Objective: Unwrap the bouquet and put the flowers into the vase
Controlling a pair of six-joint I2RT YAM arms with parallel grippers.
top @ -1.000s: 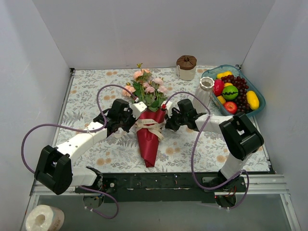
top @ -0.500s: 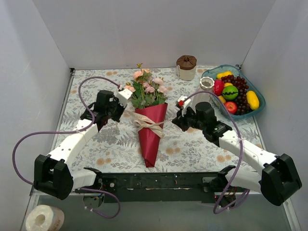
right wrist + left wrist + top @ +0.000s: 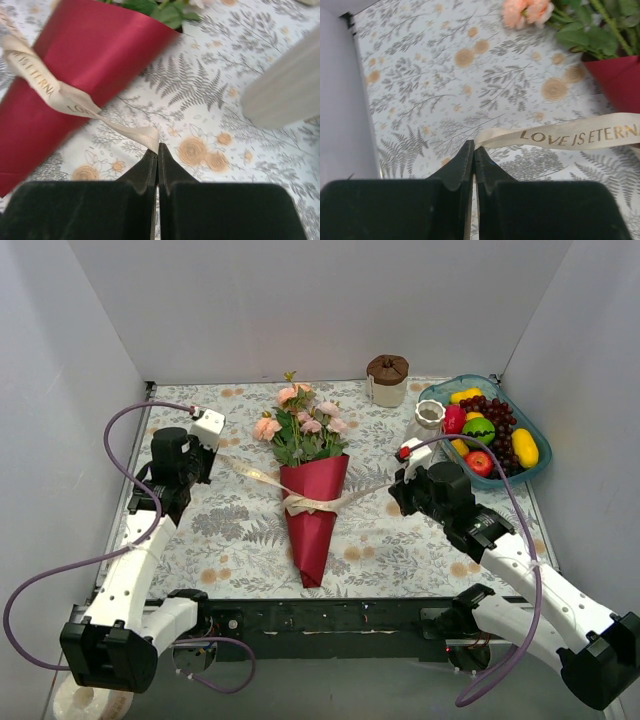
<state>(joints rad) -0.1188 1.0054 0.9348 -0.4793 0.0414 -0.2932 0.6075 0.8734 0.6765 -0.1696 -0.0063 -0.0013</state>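
at the middle of the floral-patterned counter (image 3: 240, 540) lies the bouquet (image 3: 312, 490) of pink and peach artificial roses in a dark red paper cone. its long axis runs 12 to 6 o'clock in the top view, with the blooms at 12 and the cone's point at 6. around the cone's waist sits the cream printed ribbon (image 3: 312, 505), and its two tails stretch out taut to either side.

the left tail climbs toward 10 o'clock to the left gripper (image 3: 472, 150), which is clenched on the ribbon's end. its wrist view shows the lettered strip coming out at the tips. the right tail runs toward 3 o'clock to the right gripper (image 3: 158, 150), likewise clenched, with the tail's end nipped between its tips.

from each gripper the bouquet lies inward along the ribbon line, and the right arm looks nearer to it. i judge the tie not yet free, since the ribbon wraps the cone.

the tall slim white ribbed vase (image 3: 427, 425) stands upright near the right gripper, at its 1 o'clock, so the right arm is the nearer one for placing.
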